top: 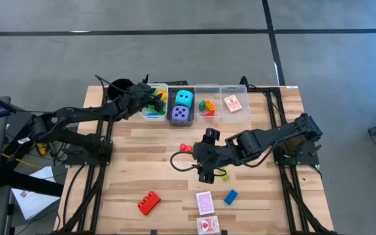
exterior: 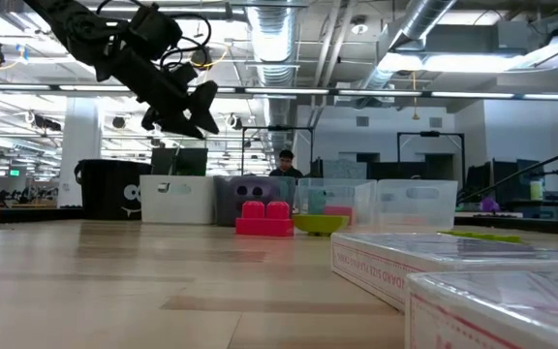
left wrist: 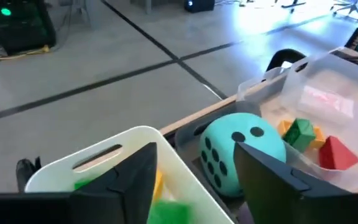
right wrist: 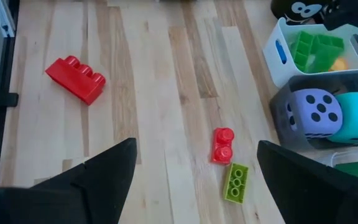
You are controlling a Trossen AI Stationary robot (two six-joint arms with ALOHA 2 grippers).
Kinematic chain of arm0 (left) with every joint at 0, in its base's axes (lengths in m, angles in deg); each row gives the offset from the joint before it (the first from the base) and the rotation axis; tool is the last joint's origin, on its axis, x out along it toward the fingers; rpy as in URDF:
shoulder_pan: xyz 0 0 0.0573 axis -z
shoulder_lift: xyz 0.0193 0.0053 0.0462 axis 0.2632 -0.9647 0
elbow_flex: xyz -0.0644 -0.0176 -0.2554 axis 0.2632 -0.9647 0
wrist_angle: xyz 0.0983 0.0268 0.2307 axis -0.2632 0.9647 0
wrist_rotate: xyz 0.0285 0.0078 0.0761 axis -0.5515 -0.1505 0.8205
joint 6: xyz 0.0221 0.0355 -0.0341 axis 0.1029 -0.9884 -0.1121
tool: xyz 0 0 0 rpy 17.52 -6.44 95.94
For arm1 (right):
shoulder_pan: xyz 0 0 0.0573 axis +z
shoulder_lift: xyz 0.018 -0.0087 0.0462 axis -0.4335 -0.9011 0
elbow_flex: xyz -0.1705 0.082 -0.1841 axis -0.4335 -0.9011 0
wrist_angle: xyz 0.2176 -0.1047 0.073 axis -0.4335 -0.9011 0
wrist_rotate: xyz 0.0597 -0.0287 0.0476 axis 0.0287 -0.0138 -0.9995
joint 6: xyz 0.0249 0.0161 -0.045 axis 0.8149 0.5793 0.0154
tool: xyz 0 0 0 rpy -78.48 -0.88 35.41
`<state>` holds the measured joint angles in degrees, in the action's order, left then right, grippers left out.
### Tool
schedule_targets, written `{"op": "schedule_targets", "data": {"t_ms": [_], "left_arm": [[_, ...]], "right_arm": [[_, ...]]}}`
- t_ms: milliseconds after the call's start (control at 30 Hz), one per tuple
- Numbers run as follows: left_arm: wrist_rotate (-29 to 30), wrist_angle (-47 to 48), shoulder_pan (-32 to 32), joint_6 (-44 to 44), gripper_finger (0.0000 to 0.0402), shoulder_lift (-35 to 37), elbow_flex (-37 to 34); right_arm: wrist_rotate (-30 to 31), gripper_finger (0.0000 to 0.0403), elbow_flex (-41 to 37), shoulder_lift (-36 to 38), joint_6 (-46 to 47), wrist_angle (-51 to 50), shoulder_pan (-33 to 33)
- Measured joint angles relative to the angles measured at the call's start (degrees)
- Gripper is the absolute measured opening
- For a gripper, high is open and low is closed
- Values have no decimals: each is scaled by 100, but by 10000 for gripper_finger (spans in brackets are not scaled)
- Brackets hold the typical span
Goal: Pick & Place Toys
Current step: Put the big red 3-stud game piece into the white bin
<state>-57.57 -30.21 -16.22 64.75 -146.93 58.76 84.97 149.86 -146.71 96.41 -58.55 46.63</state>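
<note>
Left gripper (top: 150, 98), fingers parted and holding nothing, hangs over the white bin (top: 155, 103) at the far-left end of the row of bins; green and yellow bricks (top: 154, 106) lie inside that bin. Next along the row, a grey bin (top: 181, 108) holds the cyan die (top: 184, 98) and the purple die (top: 180, 114), touching each other. A clear bin (top: 206, 104) beside it contains green, orange and red bricks (top: 207, 106), and the last clear bin (top: 234, 103) holds a red-white card (top: 232, 103).

Right gripper (top: 205, 167), fingers spread wide and empty, hovers over the middle of the table (top: 136, 156). Just beside it lie a small red brick (top: 186, 148) and a small green brick (top: 222, 175), shown in the right wrist view close together and end to end.

Nearer the table's front edge: a larger red brick (top: 149, 203) towards the left, a blue brick (top: 230, 196) towards the right, and two red-white cards (top: 205, 202) between them, one behind the other.

In the low view a person (exterior: 284, 163) is visible in the room beyond the table.
</note>
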Motion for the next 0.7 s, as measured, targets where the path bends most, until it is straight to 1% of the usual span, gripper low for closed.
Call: {"op": "schedule_targets", "data": {"t_ms": [100, 167, 233, 333, 400, 467, 533, 600, 700], "left_arm": [[-199, -18, 0, 250, 230, -4, 1], [-610, -13, 0, 657, 242, -4, 2], [-1373, 30, 0, 1092, 251, -4, 0], [-2940, 38, 96, 1775, 259, -4, 1], [-3851, 59, 313, 2300, 259, -4, 0], [-4585, 50, 673, 2888, 258, -4, 2], [-5033, 24, 1173, 3516, 255, -4, 2], [-5195, -35, 1796, 4045, 253, -4, 2], [-5217, -113, 2768, 4576, 247, -4, 2]], "right_arm": [[1, 328, 0, 0, 0, -59, -34], [2, 328, 0, 0, 0, -181, -49], [9, 328, 0, 0, -1, -309, -42], [13, 328, 0, 0, -12, -476, -38], [13, 328, 0, 0, -73, -497, -38], [16, 328, 0, 0, -190, -485, -38], [17, 328, 0, 0, -301, -458, -38], [17, 328, 0, 0, -371, -451, -38], [8, 328, 0, 0, -426, -451, -18]]}}
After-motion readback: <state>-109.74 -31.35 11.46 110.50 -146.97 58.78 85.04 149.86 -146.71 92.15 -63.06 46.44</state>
